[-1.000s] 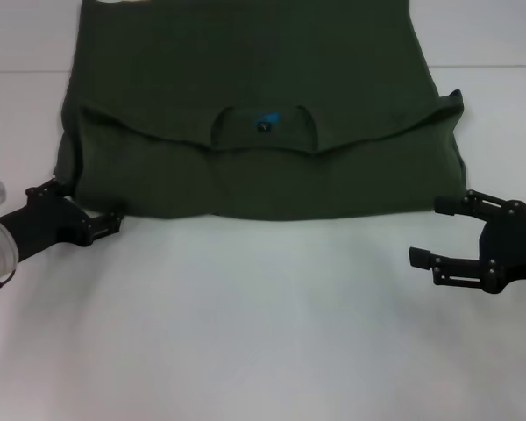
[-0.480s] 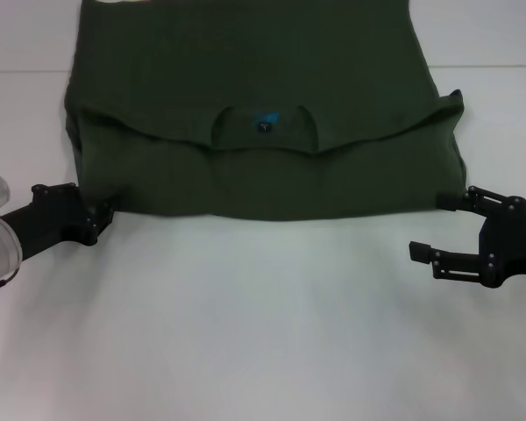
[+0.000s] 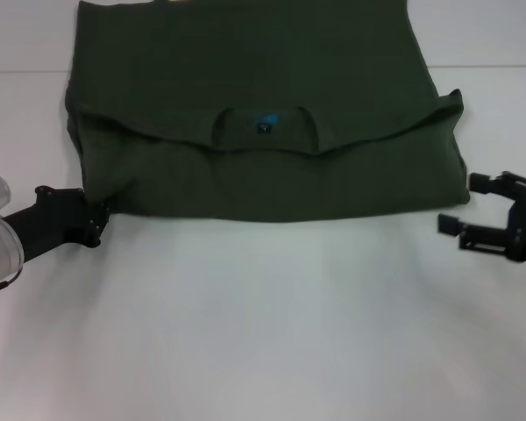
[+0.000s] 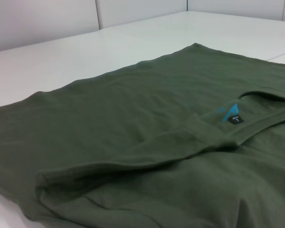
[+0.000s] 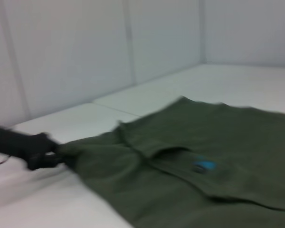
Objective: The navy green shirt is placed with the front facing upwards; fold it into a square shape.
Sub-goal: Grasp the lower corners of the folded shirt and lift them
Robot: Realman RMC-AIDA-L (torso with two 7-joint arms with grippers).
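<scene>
The navy green shirt (image 3: 245,79) lies flat on the white table (image 3: 263,333), its near part folded back so the collar and blue-printed tag (image 3: 265,123) face up. No chest lettering shows. My left gripper (image 3: 95,215) sits at the shirt's near-left corner, touching its edge; the right wrist view shows this gripper (image 5: 50,153) against that corner. My right gripper (image 3: 466,204) is open and empty, just right of the near-right corner and apart from the cloth. The left wrist view looks low across the shirt (image 4: 133,118) and its tag (image 4: 233,116).
White table surface stretches in front of the shirt and on both sides. A seam in the table (image 3: 26,70) runs across behind the left side. White wall panels (image 5: 85,52) rise at the far edge in the wrist views.
My right gripper has moved right and slightly farther from me, into line with the shirt's corner. My left gripper drew back a little leftward. The bulge of cloth on the shirt's left edge has gone.
</scene>
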